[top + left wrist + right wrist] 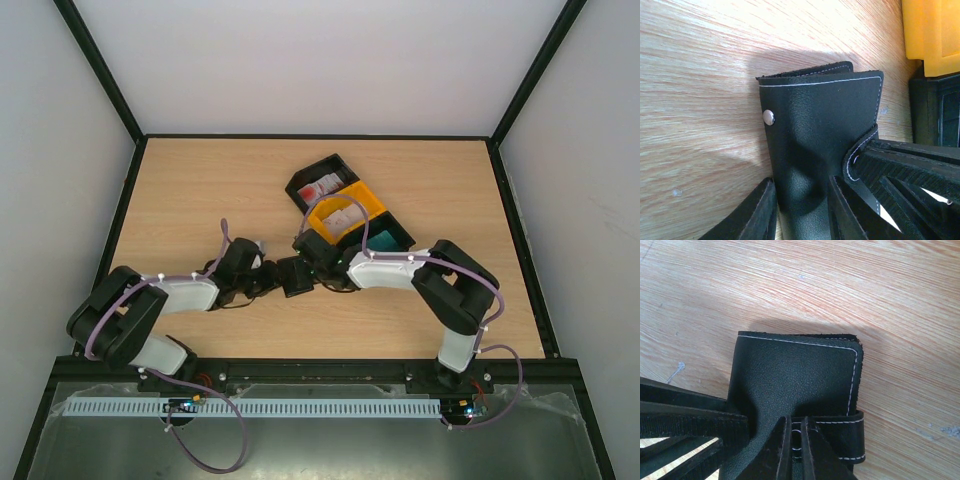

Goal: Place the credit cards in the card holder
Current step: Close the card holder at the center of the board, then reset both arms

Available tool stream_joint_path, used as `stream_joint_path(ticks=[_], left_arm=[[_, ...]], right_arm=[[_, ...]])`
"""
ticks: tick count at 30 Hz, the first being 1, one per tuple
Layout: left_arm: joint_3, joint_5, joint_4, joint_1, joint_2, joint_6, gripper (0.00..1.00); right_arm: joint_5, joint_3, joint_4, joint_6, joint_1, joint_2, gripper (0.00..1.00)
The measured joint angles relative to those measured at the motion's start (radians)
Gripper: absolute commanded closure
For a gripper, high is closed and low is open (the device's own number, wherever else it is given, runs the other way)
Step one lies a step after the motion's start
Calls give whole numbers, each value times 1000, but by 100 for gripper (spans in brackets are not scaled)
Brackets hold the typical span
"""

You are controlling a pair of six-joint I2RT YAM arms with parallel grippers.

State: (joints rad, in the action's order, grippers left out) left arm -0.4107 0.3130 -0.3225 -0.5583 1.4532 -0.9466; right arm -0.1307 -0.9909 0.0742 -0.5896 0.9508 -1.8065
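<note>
The black card holder (pixel 297 277) lies folded on the wooden table between my two grippers. In the left wrist view its body (pixel 810 130) runs between the fingers of my left gripper (pixel 802 215), which is part open around it; a silver snap stud (pixel 768 117) shows on its side. My right gripper (pixel 797 450) is shut on the end of the holder's snap strap (pixel 840 437), against the holder's face (pixel 800 375). The credit cards sit in trays behind: a white one with red blotches (pixel 322 188), a pale white one (pixel 345 215) and a teal one (pixel 383 240).
Three small trays stand in a diagonal row behind the grippers: black (pixel 300 185), yellow (pixel 372 204), black (pixel 400 232). The yellow tray (pixel 932 35) and a black tray (pixel 935 110) are close to the right of the left gripper. Bare wood lies to the left and front.
</note>
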Motion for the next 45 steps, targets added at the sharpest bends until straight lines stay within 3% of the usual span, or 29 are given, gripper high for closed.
stream_joint_path(ticks=[7, 13, 15, 23, 29, 33, 38, 45], left_arm=[[-25, -52, 97, -3, -43, 19, 63], [-108, -148, 248, -3, -191, 66, 51], [-139, -188, 294, -3, -255, 83, 43], [-226, -348, 489, -3, -537, 176, 1], [-308, -496, 643, -3, -762, 222, 0], [-361, -576, 714, -2, -860, 249, 0], [-419, -656, 771, -2, -946, 297, 0], [-478, -750, 833, -2, -1002, 364, 0]], right_arm=[[51, -71, 88, -26, 14, -5, 78], [156, -176, 131, -50, 10, 41, 64], [204, -169, 138, -57, 7, 113, 61], [453, -12, 192, -43, -7, 555, 31], [636, 80, 296, -27, -9, 900, 10], [748, 91, 358, -27, -9, 1116, 1], [864, 90, 419, -41, -9, 1265, 2], [950, 85, 495, -67, -9, 1327, 2]])
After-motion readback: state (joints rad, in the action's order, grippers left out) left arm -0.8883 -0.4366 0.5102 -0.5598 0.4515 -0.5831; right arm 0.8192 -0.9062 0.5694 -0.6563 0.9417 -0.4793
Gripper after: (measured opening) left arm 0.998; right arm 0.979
